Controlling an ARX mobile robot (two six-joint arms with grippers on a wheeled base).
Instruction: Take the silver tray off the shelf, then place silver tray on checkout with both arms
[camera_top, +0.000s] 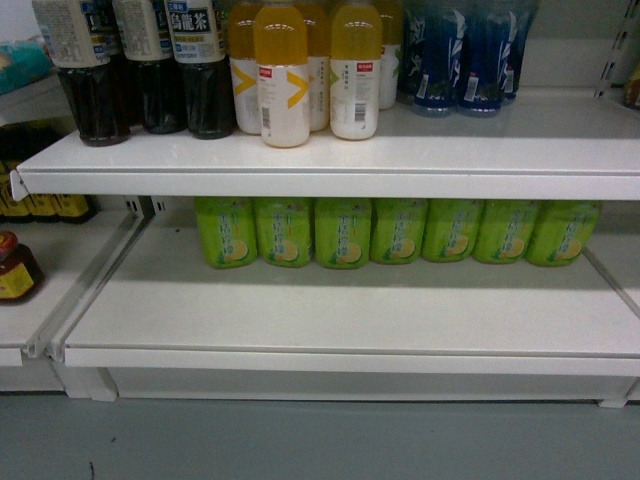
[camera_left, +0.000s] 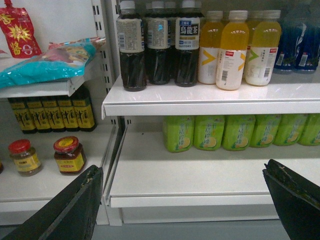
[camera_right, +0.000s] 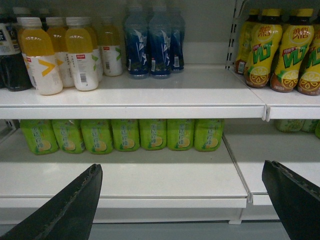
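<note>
Two white shelf boards face the robot. The lower shelf (camera_top: 340, 315) carries only a row of green bottles (camera_top: 395, 232) along its back, with bare white surface in front of them. On the board above stand dark tea bottles (camera_top: 140, 65), orange juice bottles (camera_top: 300, 70) and blue bottles (camera_top: 465, 55). The silver tray appears in none of the three views, so I cannot tell where it is.

The left pincer (camera_left: 182, 205) is spread wide, its black fingers (camera_left: 67, 210) at the bottom corners of its wrist view, pinching nothing. The right pincer (camera_right: 182, 205) is likewise spread and holds nothing. Neither pincer shows in the head view.

Two jars with red lids (camera_left: 69, 155) sit on the neighbouring shelf to the left.
</note>
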